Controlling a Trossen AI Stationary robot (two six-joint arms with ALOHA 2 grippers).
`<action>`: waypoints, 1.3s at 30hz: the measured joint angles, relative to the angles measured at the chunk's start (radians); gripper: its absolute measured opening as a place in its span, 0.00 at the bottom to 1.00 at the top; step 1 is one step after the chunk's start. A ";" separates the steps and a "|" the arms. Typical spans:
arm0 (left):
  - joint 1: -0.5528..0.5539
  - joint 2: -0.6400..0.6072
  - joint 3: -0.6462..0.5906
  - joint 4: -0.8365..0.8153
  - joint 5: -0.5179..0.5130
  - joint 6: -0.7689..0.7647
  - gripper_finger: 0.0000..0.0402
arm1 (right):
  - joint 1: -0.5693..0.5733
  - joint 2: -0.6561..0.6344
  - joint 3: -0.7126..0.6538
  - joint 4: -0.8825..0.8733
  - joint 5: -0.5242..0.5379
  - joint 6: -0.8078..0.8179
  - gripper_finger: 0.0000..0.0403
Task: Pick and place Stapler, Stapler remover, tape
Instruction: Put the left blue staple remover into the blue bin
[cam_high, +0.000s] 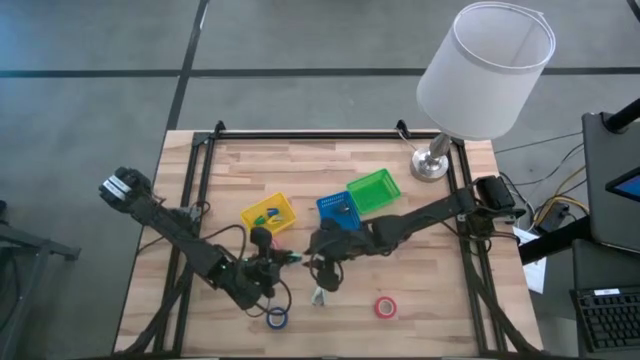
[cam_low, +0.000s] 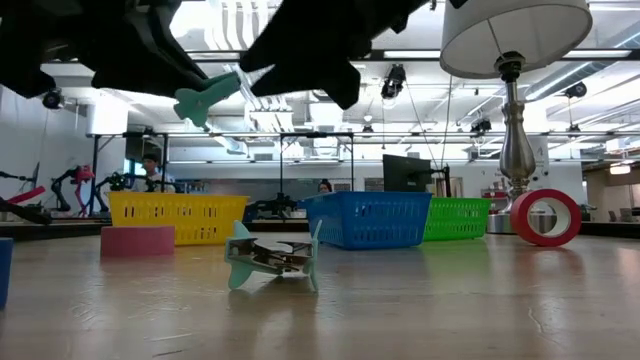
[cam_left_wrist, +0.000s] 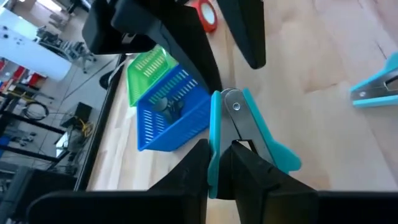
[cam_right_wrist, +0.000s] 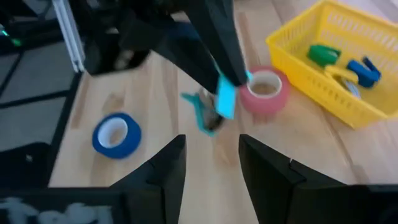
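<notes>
My left gripper (cam_high: 278, 261) hangs above the table's near middle, shut on a teal staple remover (cam_left_wrist: 242, 127), which the low view shows up in the air (cam_low: 205, 98). My right gripper (cam_right_wrist: 211, 155) is open just to its right (cam_high: 322, 248), holding nothing. A second teal staple remover (cam_high: 320, 296) lies on the wood below them (cam_low: 272, 257). The blue tape roll (cam_high: 277, 317) and the pink roll (cam_right_wrist: 264, 90) lie flat. The red roll (cam_high: 386, 307) stands on its edge (cam_low: 545, 217). I see no plain stapler; something dark lies in the blue bin (cam_left_wrist: 171, 115). My left gripper pinches the teal staple remover between its two fingers (cam_left_wrist: 252, 177), on the teal grips just below the metal rivet (cam_left_wrist: 235, 107). The remover is lifted clear of the table, and its riveted end sticks out beyond the fingertips.
Three bins stand side by side past the grippers: yellow (cam_high: 268, 214) holding small coloured items, blue (cam_high: 338, 208) and green (cam_high: 373, 190). A lamp (cam_high: 432, 165) with a white shade stands at the far right corner. Bare wood lies along the near edge.
</notes>
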 joint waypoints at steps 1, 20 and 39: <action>0.003 0.000 0.000 0.001 -0.003 0.000 0.13 | -0.001 0.000 0.000 0.007 0.000 -0.003 0.35; 0.023 0.045 0.000 0.064 -0.145 0.014 0.14 | -0.068 0.000 -0.004 0.017 0.023 0.054 0.32; 0.048 0.045 -0.001 0.071 -0.190 0.040 0.14 | -0.073 -0.002 -0.005 0.015 -0.003 -0.011 0.10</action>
